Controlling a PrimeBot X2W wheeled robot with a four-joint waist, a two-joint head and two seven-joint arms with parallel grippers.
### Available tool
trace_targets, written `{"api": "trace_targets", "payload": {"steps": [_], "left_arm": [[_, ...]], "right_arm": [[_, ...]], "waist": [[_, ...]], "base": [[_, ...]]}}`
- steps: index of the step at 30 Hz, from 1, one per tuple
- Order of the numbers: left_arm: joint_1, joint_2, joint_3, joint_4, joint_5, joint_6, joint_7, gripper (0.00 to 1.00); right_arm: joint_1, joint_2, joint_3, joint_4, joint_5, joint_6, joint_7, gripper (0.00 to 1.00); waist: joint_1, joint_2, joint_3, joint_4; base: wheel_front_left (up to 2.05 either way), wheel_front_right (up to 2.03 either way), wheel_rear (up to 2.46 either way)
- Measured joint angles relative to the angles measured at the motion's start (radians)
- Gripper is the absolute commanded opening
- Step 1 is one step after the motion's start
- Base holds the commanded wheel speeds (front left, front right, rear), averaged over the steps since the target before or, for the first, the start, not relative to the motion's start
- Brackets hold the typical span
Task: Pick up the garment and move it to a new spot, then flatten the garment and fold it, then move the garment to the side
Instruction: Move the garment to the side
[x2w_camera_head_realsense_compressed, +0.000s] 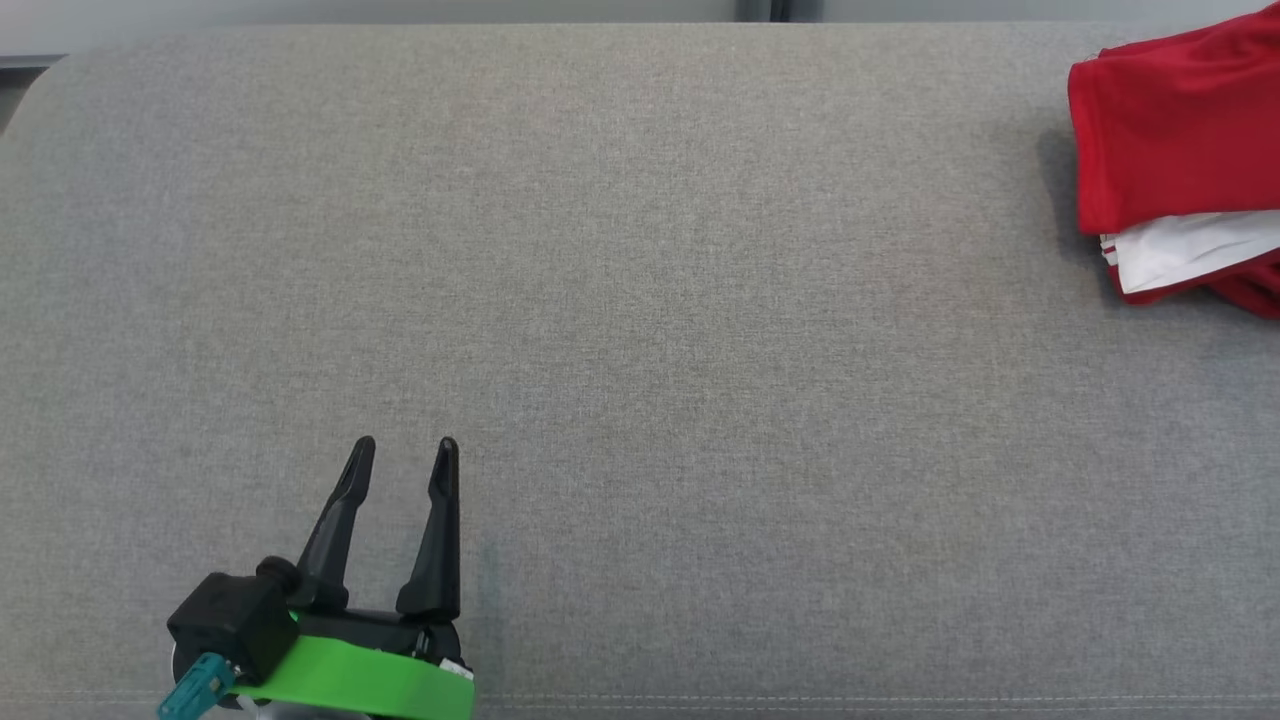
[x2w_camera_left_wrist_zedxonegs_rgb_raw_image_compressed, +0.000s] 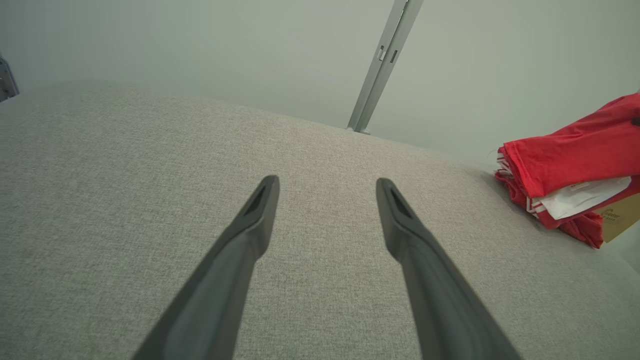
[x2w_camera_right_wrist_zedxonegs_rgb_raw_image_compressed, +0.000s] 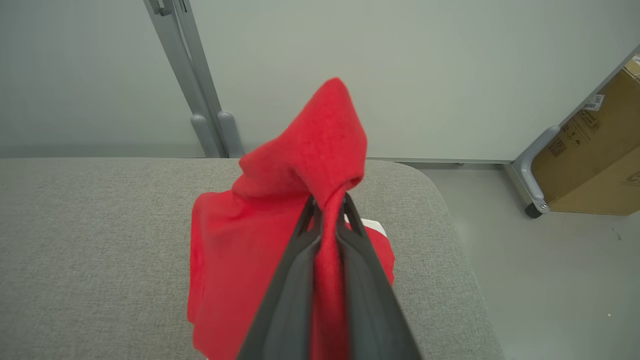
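The right gripper (x2w_camera_right_wrist_zedxonegs_rgb_raw_image_compressed: 327, 212) is clamping a raised fold of the red garment (x2w_camera_right_wrist_zedxonegs_rgb_raw_image_compressed: 225, 260), which is lying folded at the grey bench's (x2w_camera_right_wrist_zedxonegs_rgb_raw_image_compressed: 75, 240) right end. The left gripper (x2w_camera_head_realsense_compressed: 405, 450) is holding its fingers spread, well apart from it.

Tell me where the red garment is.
The red garment lies folded at the upper right of the grey cushion in the head view, a fold of it pinched in the shut right tool, far from the open left tool.
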Motion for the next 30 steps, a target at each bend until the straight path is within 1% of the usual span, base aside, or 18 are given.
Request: {"api": "trace_targets", "payload": {"steps": [5,10,12,15,16,18,21,22,23,24,25,26,27,28,29,30], "left_arm": [[-0.011,0.005,-0.022,-0.004,0.010,-0.008,0.018,1.00],[-0.030,0.012,-0.026,-0.010,0.019,-0.008,0.034,1.00],[-0.031,0.014,-0.026,-0.013,0.024,-0.008,0.036,1.00],[-0.035,0.020,-0.027,-0.015,0.025,-0.008,0.043,1.00],[-0.039,0.022,-0.027,-0.016,0.025,-0.008,0.043,1.00],[-0.048,0.025,-0.026,-0.019,0.025,-0.008,0.043,1.00],[-0.051,0.026,-0.025,-0.021,0.026,-0.008,0.044,1.00],[-0.052,0.027,-0.024,-0.021,0.028,-0.008,0.044,1.00],[-0.052,0.027,-0.024,-0.021,0.030,-0.008,0.044,1.00],[-0.053,0.028,-0.024,-0.021,0.032,-0.008,0.049,1.00],[-0.055,0.028,-0.024,-0.020,0.032,-0.008,0.049,1.00],[-0.055,0.029,-0.023,-0.021,0.032,-0.008,0.049,1.00],[-0.055,0.029,-0.023,-0.021,0.032,-0.008,0.050,1.00],[-0.055,0.030,-0.023,-0.020,0.032,-0.008,0.052,1.00],[-0.055,0.031,-0.023,-0.020,0.032,-0.008,0.052,1.00],[-0.055,0.031,-0.022,-0.020,0.032,-0.008,0.052,1.00]], "right_arm": [[-0.006,-0.031,0.016,0.041,-0.048,-0.026,-0.026,0.00],[-0.006,-0.033,0.034,0.066,-0.094,-0.049,-0.077,0.00],[-0.006,-0.036,0.045,0.077,-0.124,-0.069,-0.097,0.00],[-0.005,-0.036,0.068,0.095,-0.156,-0.086,-0.118,0.00],[-0.005,-0.035,0.072,0.102,-0.168,-0.087,-0.129,0.00],[-0.005,-0.033,0.077,0.116,-0.187,-0.102,-0.144,0.00],[-0.004,-0.022,0.077,0.146,-0.190,-0.118,-0.157,0.18],[-0.004,-0.019,0.077,0.155,-0.193,-0.121,-0.162,0.26],[-0.004,-0.017,0.076,0.164,-0.194,-0.121,-0.167,0.38],[-0.004,-0.016,0.075,0.174,-0.194,-0.122,-0.173,0.44],[-0.004,-0.014,0.071,0.182,-0.193,-0.123,-0.176,0.44],[-0.003,-0.012,0.066,0.190,-0.193,-0.126,-0.177,0.50],[-0.003,-0.010,0.063,0.198,-0.193,-0.130,-0.183,0.78],[-0.003,-0.008,0.058,0.206,-0.191,-0.131,-0.186,0.97],[-0.003,-0.005,0.057,0.213,-0.191,-0.131,-0.188,1.00],[-0.003,-0.001,0.053,0.221,-0.189,-0.131,-0.193,1.00]], "waist": [[0.0000,0.0000,0.035,0.012],[0.0000,0.0000,0.072,0.031],[0.0000,0.0000,0.087,0.040],[0.0000,0.0000,0.108,0.051],[0.0000,0.0000,0.115,0.055],[0.0000,0.0000,0.127,0.061],[0.0000,0.0000,0.142,0.069],[0.0000,0.0000,0.146,0.070],[0.0000,0.0000,0.149,0.072],[0.0000,0.0000,0.151,0.072],[0.0000,0.0000,0.152,0.073],[0.0000,0.0000,0.153,0.073],[0.0000,0.0000,0.154,0.072],[0.0000,0.0000,0.154,0.071],[0.0000,0.0000,0.155,0.070],[0.0000,0.0000,0.156,0.069]], "base": [[0.00,0.00,0.00],[0.00,0.00,0.00],[0.00,0.00,0.00],[0.00,0.00,0.00],[0.00,0.00,0.00],[0.00,0.00,0.00],[0.00,0.00,0.00],[0.00,0.00,0.00],[0.00,0.00,0.00],[0.00,0.00,0.00],[0.00,0.00,0.00],[0.00,0.00,0.00],[0.00,0.00,0.00],[0.00,0.00,0.00],[0.00,0.00,0.00],[0.00,0.00,0.00]]}}
